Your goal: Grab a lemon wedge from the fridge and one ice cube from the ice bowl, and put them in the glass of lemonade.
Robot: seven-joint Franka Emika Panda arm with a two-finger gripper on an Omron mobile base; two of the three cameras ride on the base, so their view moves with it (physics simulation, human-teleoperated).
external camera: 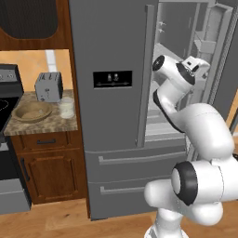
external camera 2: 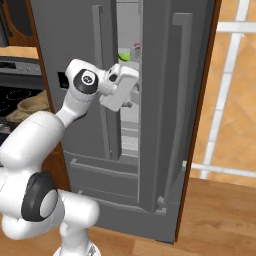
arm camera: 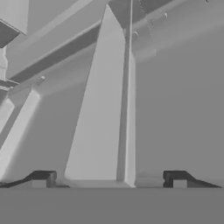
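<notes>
With my gripper (arm camera: 109, 178) spread wide and empty inside the fridge (external camera: 111, 116), I expect the wedge (external camera 2: 124, 56) to be light, soft and slippery, best pinched across its flat sides.

Toaster (external camera: 49, 86), ice bowl (external camera: 32, 111) and glass of lemonade (external camera: 67, 108) sit left of fridge (external camera: 111, 111).

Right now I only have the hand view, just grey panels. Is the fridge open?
Observer: Yes, the fridge has its right door standing open; the hand is at the gap.
Operator: Any lemon wedge in there?
Observer: A small yellow-green piece, likely the lemon wedge, sits on a shelf above the hand.
Operator: And the glass?
Observer: The glass is on the counter left of the fridge, beside the ice bowl.
</notes>
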